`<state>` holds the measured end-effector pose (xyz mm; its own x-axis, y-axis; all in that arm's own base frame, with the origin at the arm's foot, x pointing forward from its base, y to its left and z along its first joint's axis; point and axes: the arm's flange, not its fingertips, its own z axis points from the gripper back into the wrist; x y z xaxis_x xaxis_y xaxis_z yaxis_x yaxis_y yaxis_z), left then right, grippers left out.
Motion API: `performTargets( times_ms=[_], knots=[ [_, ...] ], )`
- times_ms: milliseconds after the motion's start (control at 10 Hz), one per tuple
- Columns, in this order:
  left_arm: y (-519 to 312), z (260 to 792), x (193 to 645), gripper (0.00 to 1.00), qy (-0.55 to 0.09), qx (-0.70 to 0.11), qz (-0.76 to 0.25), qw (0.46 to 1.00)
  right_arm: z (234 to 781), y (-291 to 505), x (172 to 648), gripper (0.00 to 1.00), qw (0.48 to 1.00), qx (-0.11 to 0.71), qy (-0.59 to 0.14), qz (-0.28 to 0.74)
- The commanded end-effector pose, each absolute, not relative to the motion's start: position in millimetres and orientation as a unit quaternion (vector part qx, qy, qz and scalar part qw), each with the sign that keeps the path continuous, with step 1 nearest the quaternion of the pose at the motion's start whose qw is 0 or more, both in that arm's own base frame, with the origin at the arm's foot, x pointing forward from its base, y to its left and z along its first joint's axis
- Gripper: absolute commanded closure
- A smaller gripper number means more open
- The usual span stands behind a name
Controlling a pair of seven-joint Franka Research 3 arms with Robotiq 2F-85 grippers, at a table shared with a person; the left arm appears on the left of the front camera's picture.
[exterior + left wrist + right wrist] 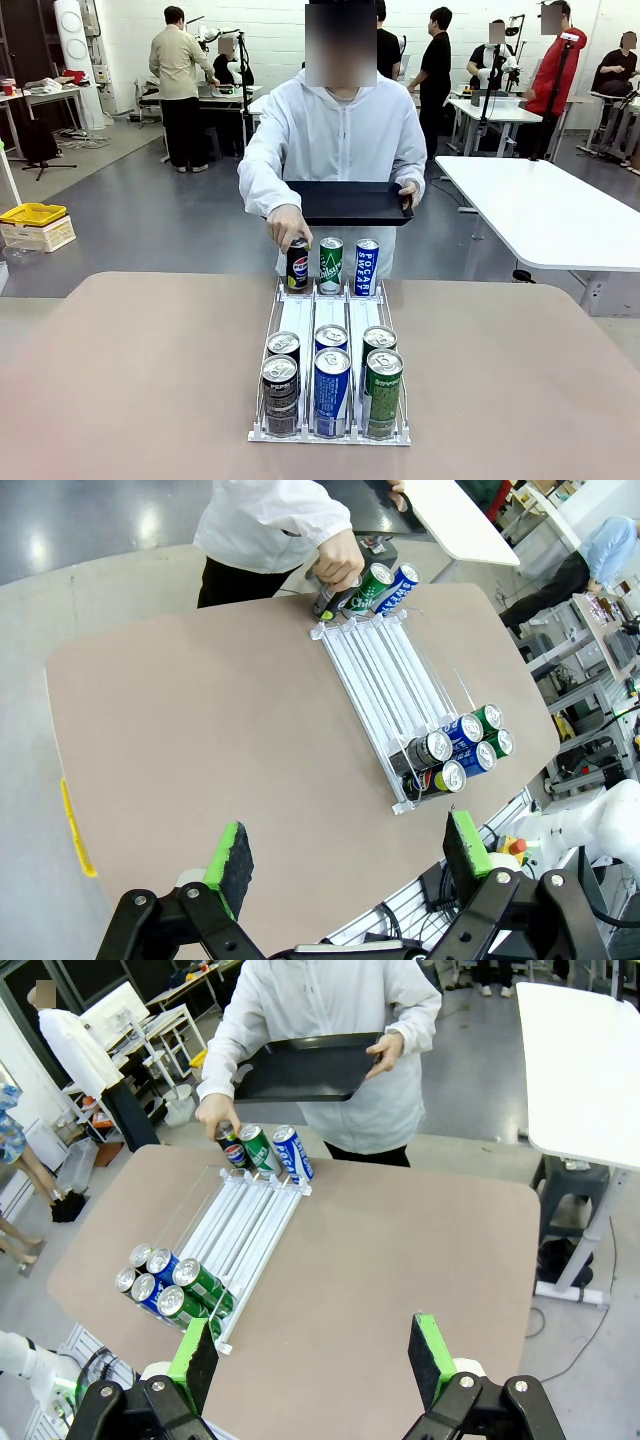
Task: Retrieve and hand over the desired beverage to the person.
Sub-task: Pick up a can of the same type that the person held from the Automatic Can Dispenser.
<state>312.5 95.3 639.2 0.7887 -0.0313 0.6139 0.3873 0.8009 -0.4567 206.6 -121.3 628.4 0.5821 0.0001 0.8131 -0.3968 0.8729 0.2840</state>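
The person point(335, 135) in a white hooded jacket stands at the far side, holding a black tray point(350, 203) in one hand. Their other hand point(288, 228) grips the top of a black Pepsi can point(297, 268) at the far end of a clear can rack point(330, 318). Beside it stand a green can point(330, 265) and a blue Pocari Sweat can point(366, 267). Several black, blue and green cans point(331, 390) fill the rack's near end. My left gripper point(348, 852) hangs open high above the table, empty. My right gripper point(312, 1350) is open and empty too.
The rack sits mid-table on the beige table point(130, 380), with bare surface on both sides. A white table point(560, 210) stands at the back right and a yellow bin point(32, 213) on the floor at left. Other people work farther off.
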Motion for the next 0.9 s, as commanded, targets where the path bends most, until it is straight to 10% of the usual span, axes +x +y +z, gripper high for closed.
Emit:
performTargets(
  times_ms=[0, 800],
  knots=[
    [95.3, 641.3, 312.0, 0.0, -0.305, -0.295, -0.12, 0.898, 625.8, -122.4, 207.3, 0.0, 0.86, 0.226, -0.443, 0.113],
    [95.3, 639.2, 312.5, 0.0, -0.303, -0.293, -0.116, 0.899, 625.8, -122.4, 207.3, 0.0, 0.86, 0.226, -0.443, 0.113]
  ],
)
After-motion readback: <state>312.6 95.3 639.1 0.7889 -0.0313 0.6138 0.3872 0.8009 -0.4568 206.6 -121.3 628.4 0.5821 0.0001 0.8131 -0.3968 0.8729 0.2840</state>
